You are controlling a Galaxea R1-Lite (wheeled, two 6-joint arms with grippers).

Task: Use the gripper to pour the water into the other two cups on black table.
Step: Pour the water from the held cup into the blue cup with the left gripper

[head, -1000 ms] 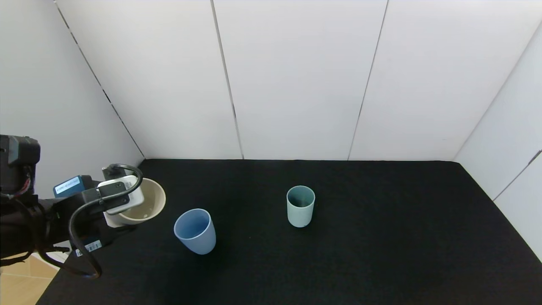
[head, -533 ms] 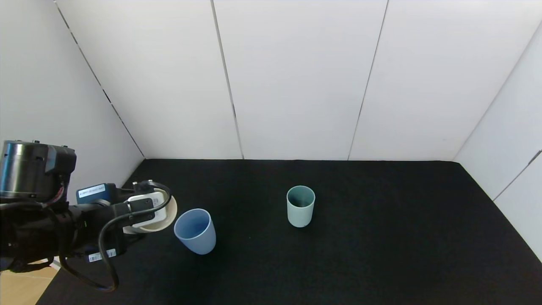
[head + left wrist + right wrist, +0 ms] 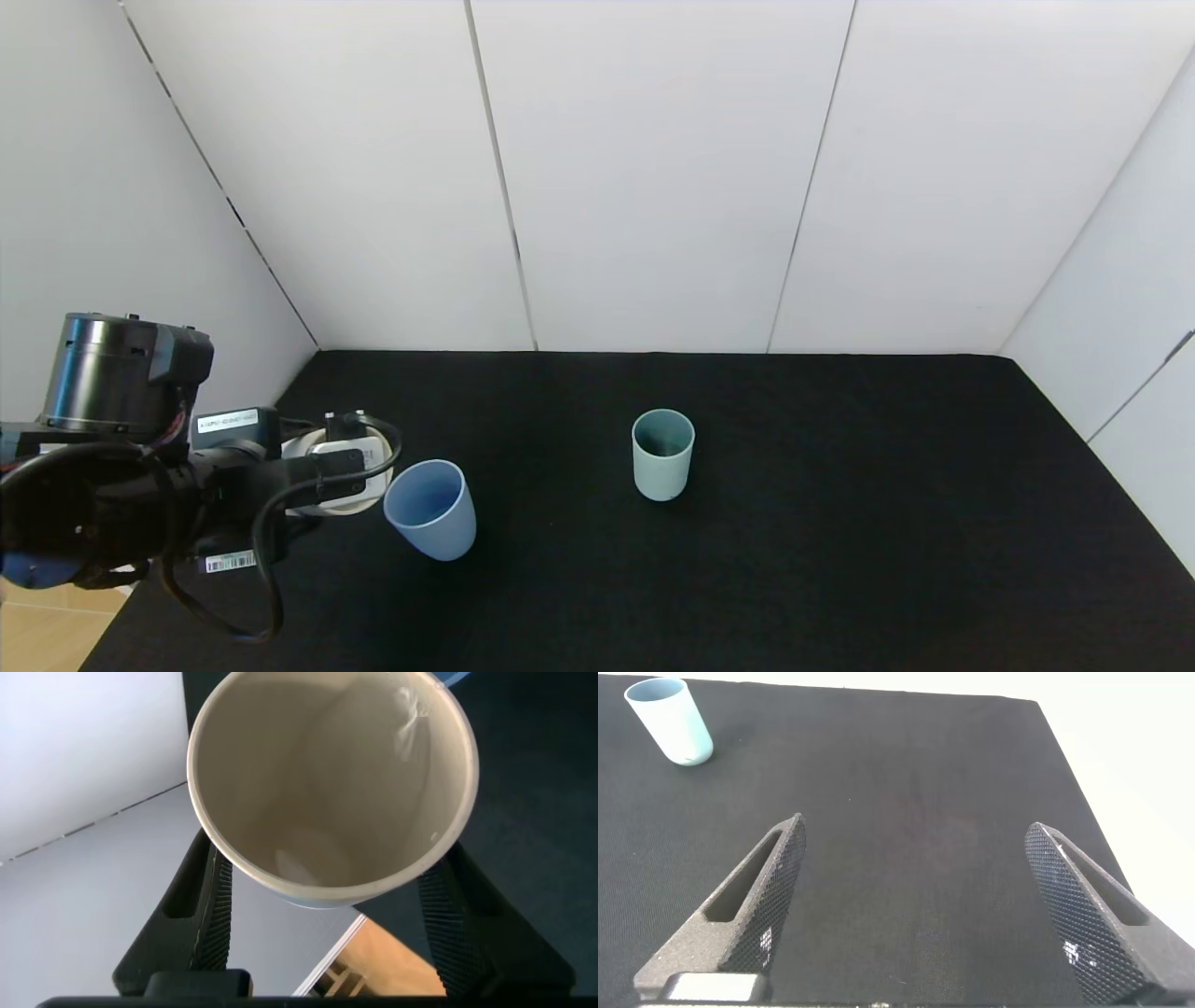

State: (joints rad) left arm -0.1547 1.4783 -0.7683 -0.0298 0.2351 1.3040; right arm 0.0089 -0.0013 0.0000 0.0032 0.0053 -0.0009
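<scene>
Water (image 3: 411, 723) in claw-held (image 3: 327, 896) beige cup (image 3: 327, 784), tilted.

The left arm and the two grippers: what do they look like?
The left arm is black with a round metallic-grey joint, looped black cables, white barcode labels and a silver-white camera block. The left gripper has black ribbed fingers. The right gripper has black, textured, wedge-shaped fingers with slots.
</scene>
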